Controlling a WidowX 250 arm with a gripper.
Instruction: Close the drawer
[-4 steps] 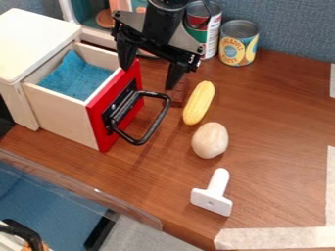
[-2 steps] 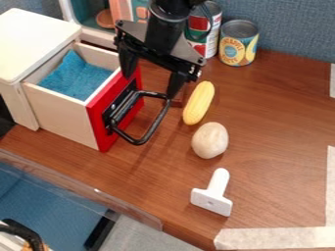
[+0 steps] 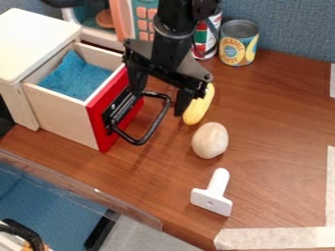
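The black gripper point(image 3: 157, 104) hangs over the handle point(image 3: 157, 124) of the drawer point(image 3: 64, 116), toward the far end of the drawer's red front. Its two fingers stand wide apart with nothing held between them. In the camera view one finger overlaps the upper part of the red front, and the other lies past the handle's outer bar, in front of part of the yellow corn point(image 3: 198, 108). Whether either finger touches the front, the handle or the corn cannot be told.

The drawer is pulled out of its pale wooden cabinet point(image 3: 38, 41) at the left side of the table point(image 3: 275, 132). A crumpled blue cloth point(image 3: 76, 77) lies inside it, and the black handle juts out from the red front.

The corn lies near the drawer's front, and a pale, egg-shaped object point(image 3: 210, 140) rests close to the corn, on the side toward the near edge of the table. Nearer that edge lies a white T-shaped tool point(image 3: 212, 193). At the far edge stand a yellow-labelled can point(image 3: 238, 45) and, partly behind the arm, a red and white can point(image 3: 202, 38). A toy oven point(image 3: 101, 36) stands behind the drawer. Pale tape point(image 3: 275, 238) marks the near right part of the table.
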